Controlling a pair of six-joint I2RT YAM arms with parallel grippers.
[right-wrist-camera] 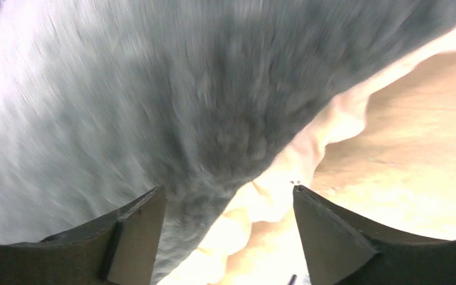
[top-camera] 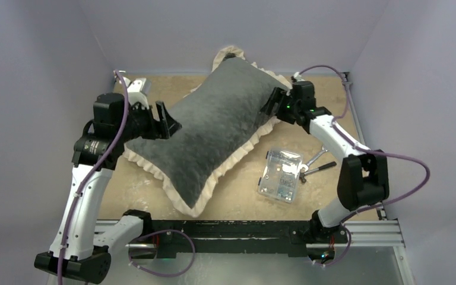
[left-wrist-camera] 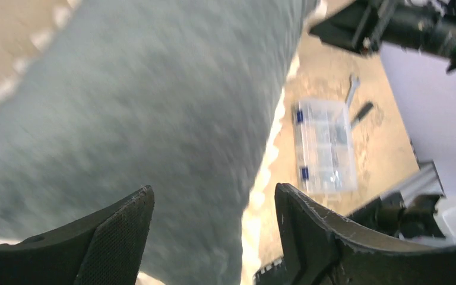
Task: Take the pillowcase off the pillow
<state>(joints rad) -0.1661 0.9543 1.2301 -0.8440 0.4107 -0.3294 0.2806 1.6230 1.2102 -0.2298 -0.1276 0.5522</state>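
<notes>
The pillowcase (top-camera: pixel 214 127) lies diagonally across the table, dark grey-green plush face up, cream frill round its edge. It is stuffed full; the white pillow inside is hidden. My left gripper (top-camera: pixel 165 120) is open at the case's left edge, its jaws wide apart over the plush (left-wrist-camera: pixel 154 107) and the frill (left-wrist-camera: pixel 261 184). My right gripper (top-camera: pixel 273 102) is open at the case's right edge, its jaws spread over the plush (right-wrist-camera: pixel 184 89) and the frill (right-wrist-camera: pixel 309 136). Neither holds anything.
A clear plastic parts box (top-camera: pixel 280 175) lies right of the case, also in the left wrist view (left-wrist-camera: pixel 325 145). A wrench and a dark tool (top-camera: pixel 317 163) lie beside it. Grey walls stand close on three sides. A metal rail (top-camera: pixel 243 234) runs along the near edge.
</notes>
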